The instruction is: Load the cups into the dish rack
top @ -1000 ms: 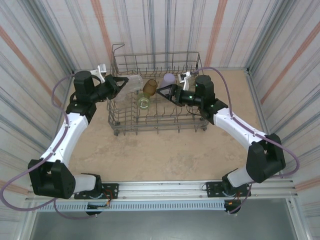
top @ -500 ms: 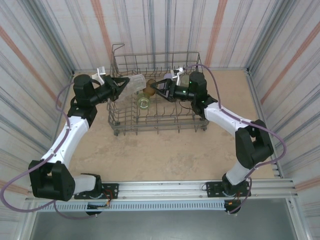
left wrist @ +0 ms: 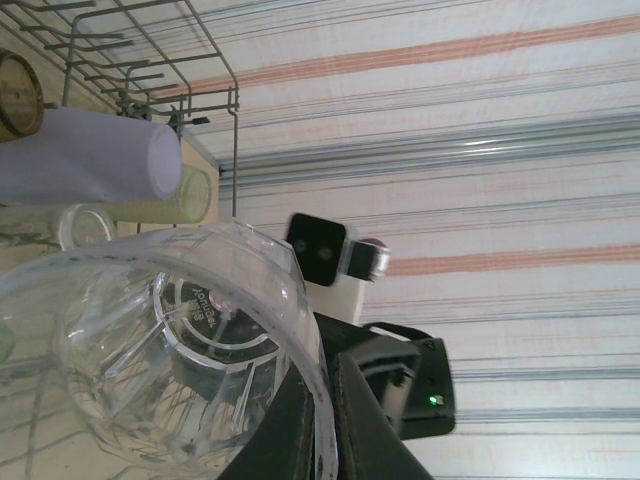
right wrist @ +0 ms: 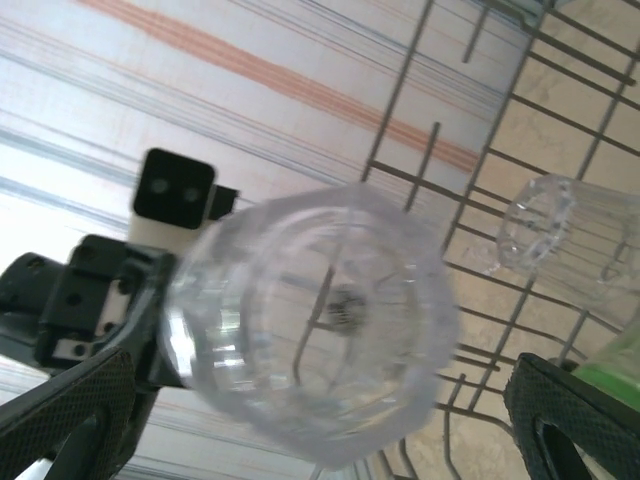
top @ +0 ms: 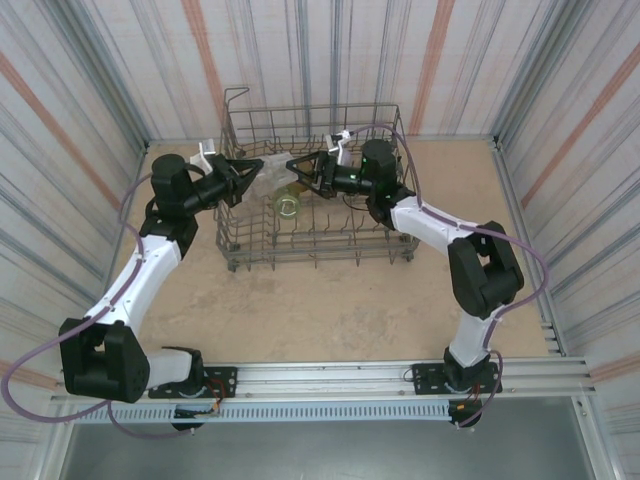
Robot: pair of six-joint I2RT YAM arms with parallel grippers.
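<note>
Right fingers (right wrist: 565, 415) nearer clear cup (right wrist: 310, 320) over dish rack (top: 320, 245)

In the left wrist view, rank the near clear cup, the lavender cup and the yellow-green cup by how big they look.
1. clear cup, though it is nearest the camera, so its true size is unsure.
2. lavender cup.
3. yellow-green cup, partly hidden behind the lavender cup, so this rank is unsure.

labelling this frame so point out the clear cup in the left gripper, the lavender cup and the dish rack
clear cup (left wrist: 150, 370), left wrist view, on its see-through side wall
lavender cup (left wrist: 90, 155), left wrist view, on its side wall
dish rack (top: 320, 243), top external view, on its near wire wall
</note>
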